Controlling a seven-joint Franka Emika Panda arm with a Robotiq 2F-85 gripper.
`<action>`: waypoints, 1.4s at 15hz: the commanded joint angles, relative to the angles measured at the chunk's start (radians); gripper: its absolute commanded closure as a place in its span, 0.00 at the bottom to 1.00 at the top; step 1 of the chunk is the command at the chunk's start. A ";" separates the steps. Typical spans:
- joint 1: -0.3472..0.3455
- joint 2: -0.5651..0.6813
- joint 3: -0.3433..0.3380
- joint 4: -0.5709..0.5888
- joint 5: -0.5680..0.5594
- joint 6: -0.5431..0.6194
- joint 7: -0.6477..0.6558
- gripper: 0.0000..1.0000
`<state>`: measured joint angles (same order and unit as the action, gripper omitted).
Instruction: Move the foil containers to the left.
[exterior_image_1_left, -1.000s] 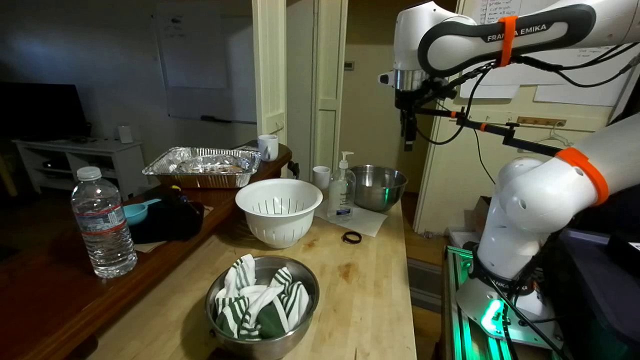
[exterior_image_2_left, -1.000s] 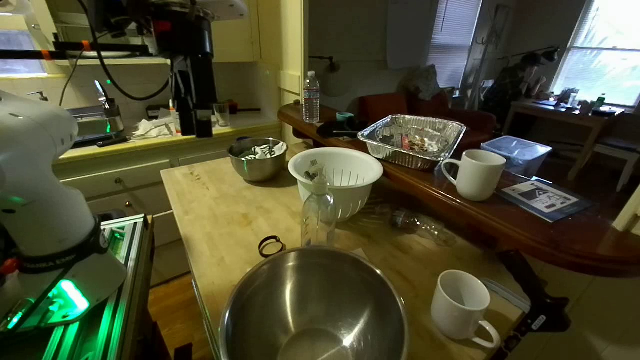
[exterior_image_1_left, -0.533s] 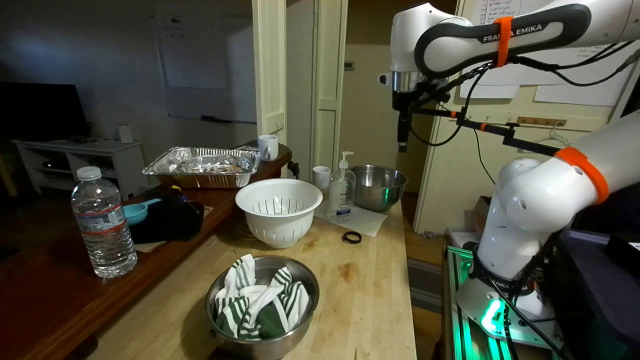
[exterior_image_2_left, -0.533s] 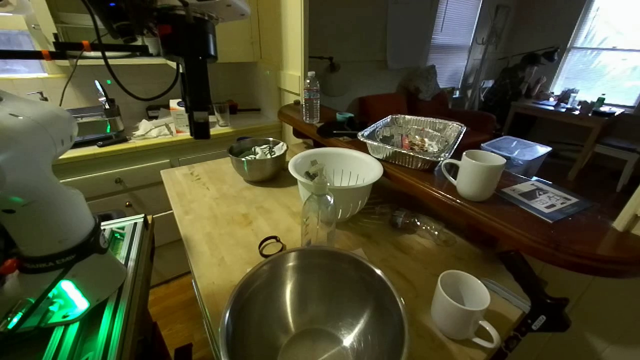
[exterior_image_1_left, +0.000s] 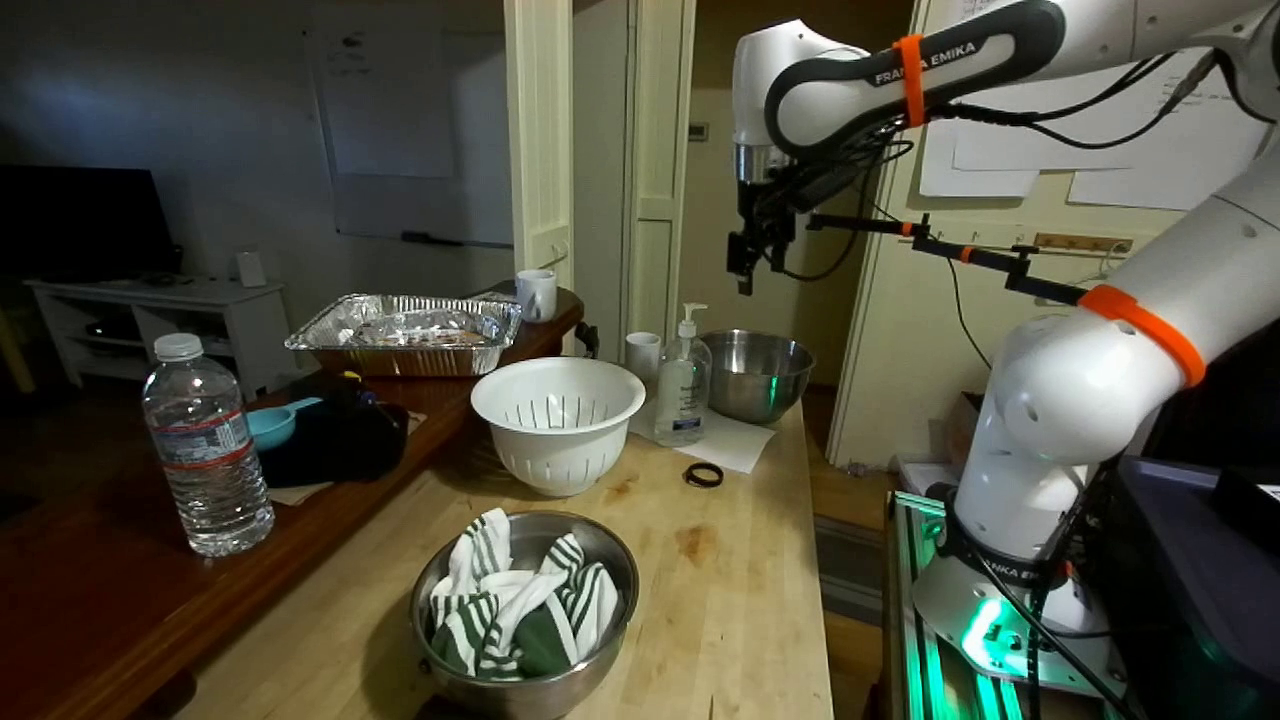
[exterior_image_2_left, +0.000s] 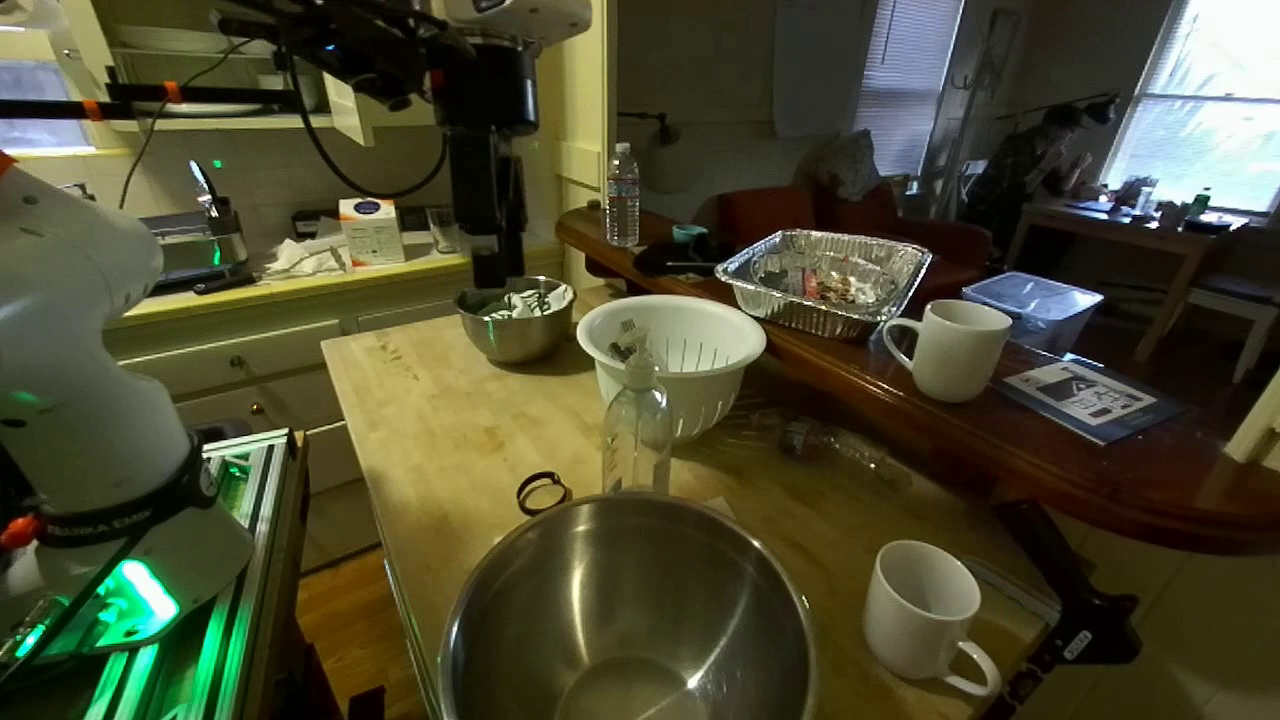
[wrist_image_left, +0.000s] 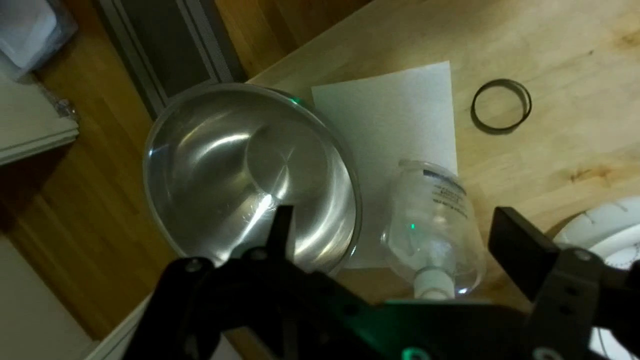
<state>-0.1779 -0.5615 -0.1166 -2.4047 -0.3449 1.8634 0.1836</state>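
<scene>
- The black two-finger gripper (wrist_image_left: 395, 220) has its fingers wide apart, holding nothing; a low crossing may topple the clear plastic pump bottle (exterior_image_1_left: 683, 400).
- The silver rectangular foil containers (exterior_image_2_left: 800, 312) stand on the dark brown wooden ledge (exterior_image_2_left: 1020, 450), just beside a white ceramic mug (exterior_image_2_left: 962, 350); a wide approach could knock it.
- A hard squeeze may crumple the containers (foil is, I think, very thin).
</scene>
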 joint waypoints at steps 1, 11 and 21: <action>-0.039 0.183 0.005 0.205 0.075 -0.036 0.118 0.00; -0.038 0.256 0.013 0.337 0.133 -0.038 0.268 0.00; 0.022 0.512 0.109 0.521 0.240 0.013 0.864 0.00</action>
<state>-0.1831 -0.1760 -0.0197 -1.9811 -0.1368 1.8395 0.8812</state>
